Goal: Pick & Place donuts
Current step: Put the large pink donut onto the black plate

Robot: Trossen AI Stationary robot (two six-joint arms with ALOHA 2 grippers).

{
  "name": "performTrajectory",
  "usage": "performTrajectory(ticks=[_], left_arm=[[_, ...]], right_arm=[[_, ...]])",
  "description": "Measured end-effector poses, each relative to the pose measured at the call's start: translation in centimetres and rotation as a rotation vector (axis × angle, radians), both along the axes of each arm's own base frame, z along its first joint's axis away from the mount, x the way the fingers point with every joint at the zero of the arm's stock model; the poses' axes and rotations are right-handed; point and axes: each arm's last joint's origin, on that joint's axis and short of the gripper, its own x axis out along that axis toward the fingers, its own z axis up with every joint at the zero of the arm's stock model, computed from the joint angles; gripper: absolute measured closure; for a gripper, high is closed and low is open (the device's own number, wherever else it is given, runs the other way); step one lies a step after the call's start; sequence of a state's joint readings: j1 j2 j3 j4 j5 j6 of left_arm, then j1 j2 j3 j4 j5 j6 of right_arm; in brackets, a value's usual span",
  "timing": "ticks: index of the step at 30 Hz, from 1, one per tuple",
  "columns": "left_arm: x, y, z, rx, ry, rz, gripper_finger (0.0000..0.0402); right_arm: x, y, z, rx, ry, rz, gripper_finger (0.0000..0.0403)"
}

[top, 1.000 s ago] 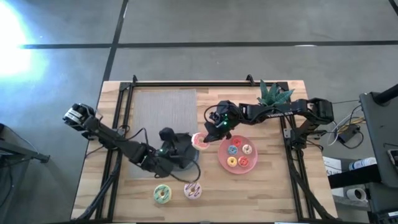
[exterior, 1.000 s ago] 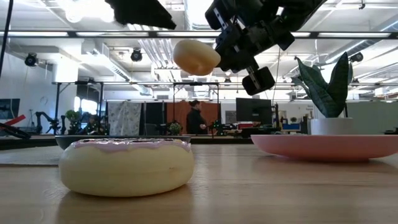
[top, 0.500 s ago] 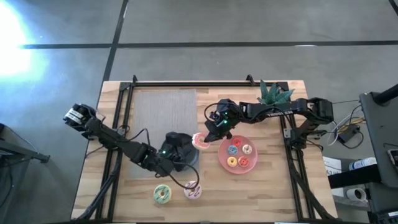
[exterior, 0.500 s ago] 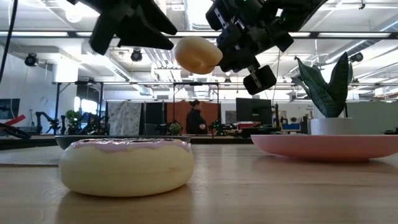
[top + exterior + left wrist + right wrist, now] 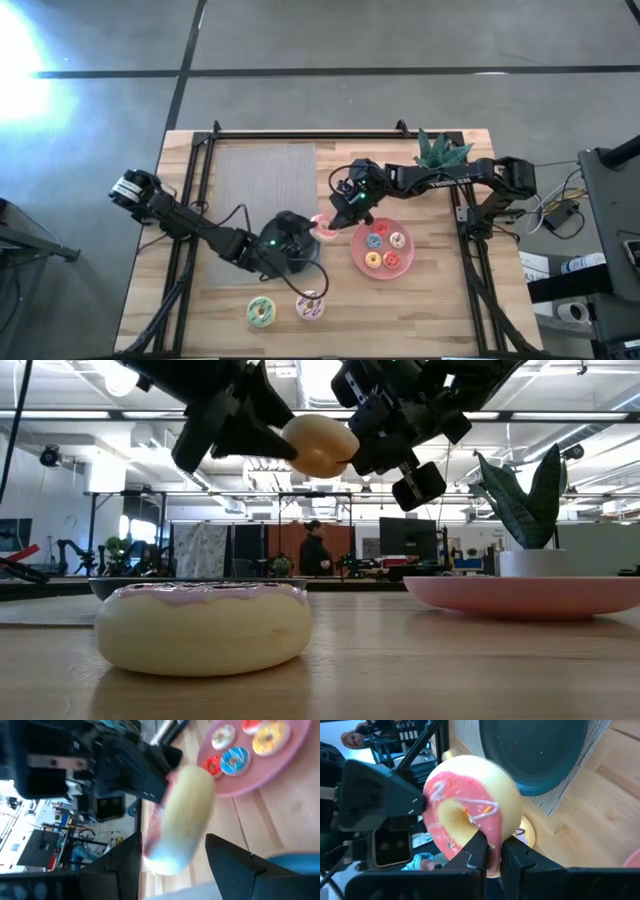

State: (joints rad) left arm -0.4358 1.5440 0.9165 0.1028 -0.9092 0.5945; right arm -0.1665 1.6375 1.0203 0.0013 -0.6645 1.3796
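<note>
Pink donut (image 5: 470, 825) airborne at frame centre, above worktop (image 5: 440, 300). Right pincer (image 5: 492, 851) pinching its rim. Left pincer (image 5: 172, 851) spread wide, straddling donut. Donut probably light, rigid, smooth plastic; grip across ring's outer edge.

The plate (image 5: 408, 262) with five small donuts (image 5: 384, 249) on it lies on the right half of the table (image 5: 440, 310). Just left of it, one big donut (image 5: 325, 228) is up in the air, between the two grippers. Two more big donuts (image 5: 262, 312) lie side by side near the front edge. A plant (image 5: 440, 150) stands at the back right. A mat (image 5: 262, 175) lies at the back left.
</note>
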Motion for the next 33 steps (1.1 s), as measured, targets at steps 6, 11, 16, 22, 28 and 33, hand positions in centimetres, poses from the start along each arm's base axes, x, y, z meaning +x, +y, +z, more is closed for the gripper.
performTrajectory(ticks=[6, 11, 16, 22, 28, 33], left_arm=[[0.3, 0.1, 0.5, -0.003, -0.039, -0.001, 0.0212], [0.6, 0.2, 0.1, -0.009, -0.024, -0.016, 0.0226], [0.7, 0.3, 0.0, -0.01, -0.02, -0.014, 0.0259], [0.8, 0.5, 0.0, -0.019, -0.025, -0.003, 0.0311], [0.7, 0.5, -0.3, -0.035, -0.025, 0.003, 0.0337], [0.3, 0.7, -0.9, -0.055, 0.02, 0.026, 0.0339]], right_arm=[[0.0, 0.0, 0.0, -0.002, -0.003, 0.003, 0.0378], [0.0, 0.0, 0.0, -0.009, -0.007, 0.005, 0.0378], [0.0, 0.0, 0.0, -0.025, -0.014, 0.003, 0.0378], [0.1, -0.1, 0.0, -0.076, -0.025, -0.018, 0.0372], [0.0, -0.2, 0.0, -0.107, -0.042, -0.011, 0.0318], [-0.1, -0.3, 0.5, -0.123, -0.061, -0.019, 0.0255]])
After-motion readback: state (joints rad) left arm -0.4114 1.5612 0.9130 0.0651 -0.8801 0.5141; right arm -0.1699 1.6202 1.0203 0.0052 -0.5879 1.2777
